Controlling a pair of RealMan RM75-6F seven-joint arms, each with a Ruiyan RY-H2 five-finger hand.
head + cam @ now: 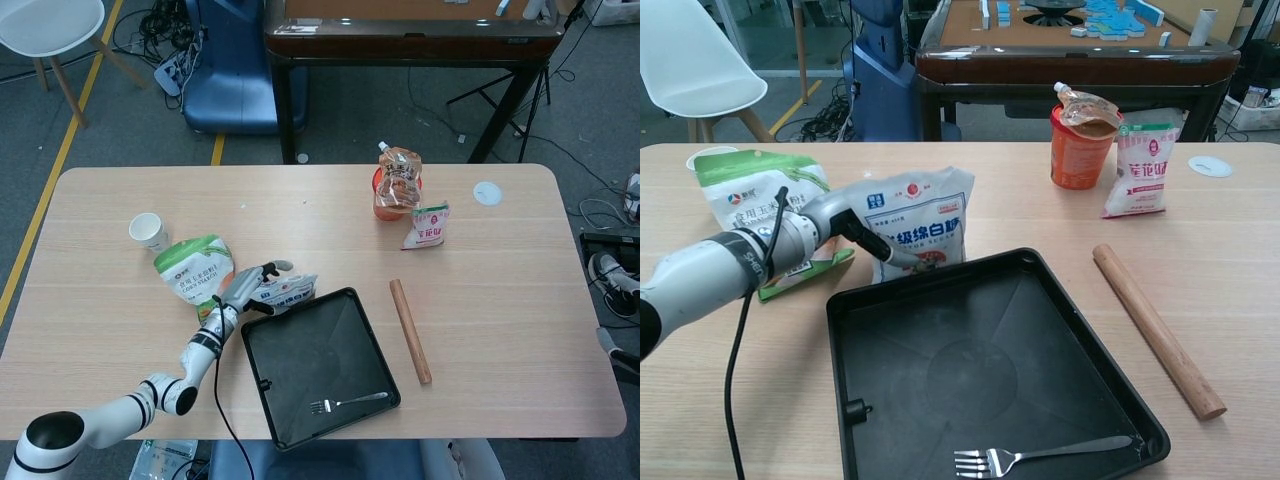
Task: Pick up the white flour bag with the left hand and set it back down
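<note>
The white flour bag stands on the table, leaning at the black tray's back left edge. My left hand grips the bag's left side. In the chest view one dark finger lies across the lower front of the bag, and in the head view the other fingers reach over and behind its top. The bag's bottom still rests on the table. My right hand shows only at the head view's right edge.
A green-and-white starch bag lies just left of the hand, with a paper cup beyond it. The black tray holds a fork. A wooden rolling pin, an orange cup and a small white pouch stand to the right.
</note>
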